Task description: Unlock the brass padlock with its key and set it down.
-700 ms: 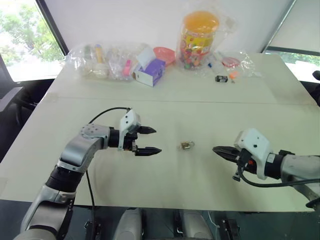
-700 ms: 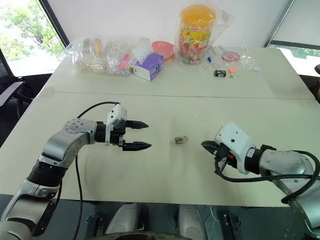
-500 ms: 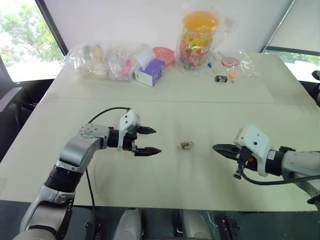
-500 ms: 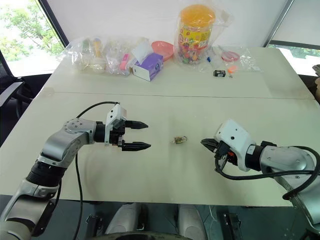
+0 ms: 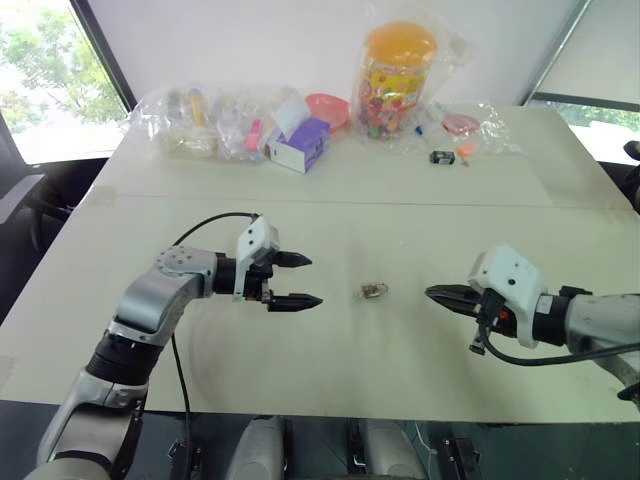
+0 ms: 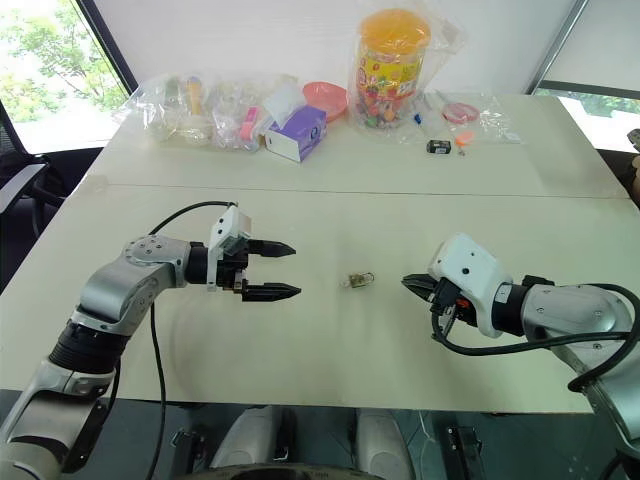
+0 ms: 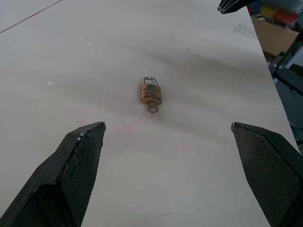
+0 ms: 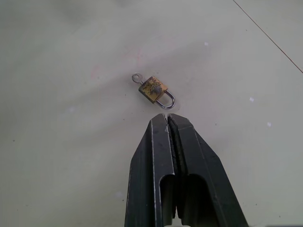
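Note:
The brass padlock (image 5: 372,291) lies flat on the pale table (image 5: 400,220), midway between my two grippers. Its thin silvery shackle (image 7: 150,80) looks seated in the body, and a small silvery key (image 7: 152,109) sticks out of the bottom. My left gripper (image 5: 313,280) hovers to the padlock's left, open wide and pointing at it, with nothing between its fingers (image 7: 80,151). My right gripper (image 5: 430,292) is shut and empty, its tip aimed at the padlock from the right. In the right wrist view the shut fingers (image 8: 166,142) stop just short of the padlock (image 8: 155,89).
Along the table's far edge are clear plastic bags (image 5: 200,120) of small items, a purple-and-white box (image 5: 300,145), a pink bowl (image 5: 328,106), an orange-lidded jar (image 5: 395,75) and a small black-and-orange item (image 5: 445,156). A seam (image 5: 350,203) crosses the table.

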